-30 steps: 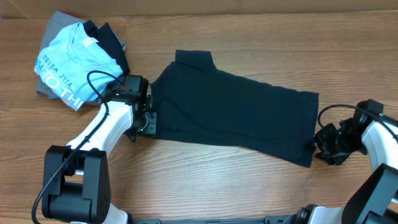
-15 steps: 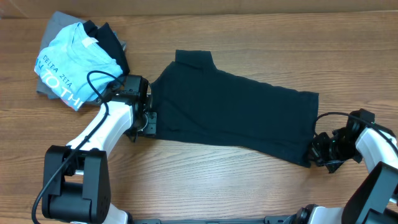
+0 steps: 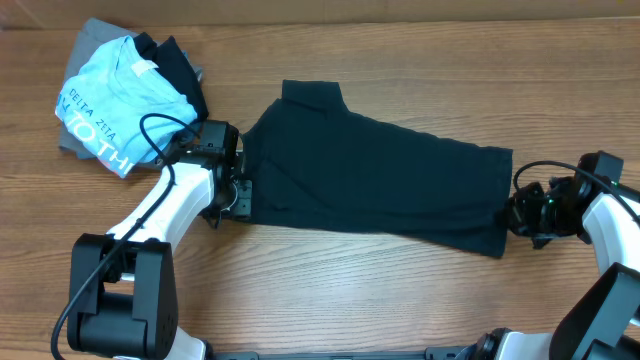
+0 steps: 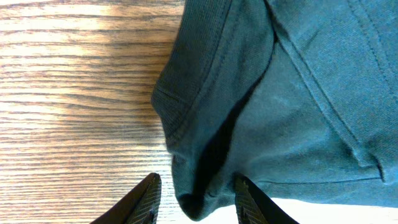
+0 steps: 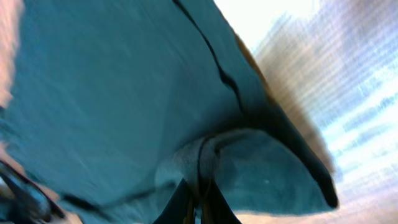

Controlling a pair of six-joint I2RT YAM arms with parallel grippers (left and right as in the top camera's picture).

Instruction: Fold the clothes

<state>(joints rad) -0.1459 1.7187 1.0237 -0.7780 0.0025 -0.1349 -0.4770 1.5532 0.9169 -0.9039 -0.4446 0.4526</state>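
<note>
Bright, even light; right wrist view motion-blurred, the clothes (image 5: 124, 93) smeared, glare top right.

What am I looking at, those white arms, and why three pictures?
These are two robot arms at a wooden table, with a dark T-shirt spread across it for folding. The wide picture comes from a camera above; the two close-ups come from cameras on each wrist. The right gripper is pinched shut on the shirt's edge. The left gripper has its fingers either side of a bunched fold at the other end; a firm grip isn't clear. A light blue T-shirt lies in a pile in the corner.
</note>
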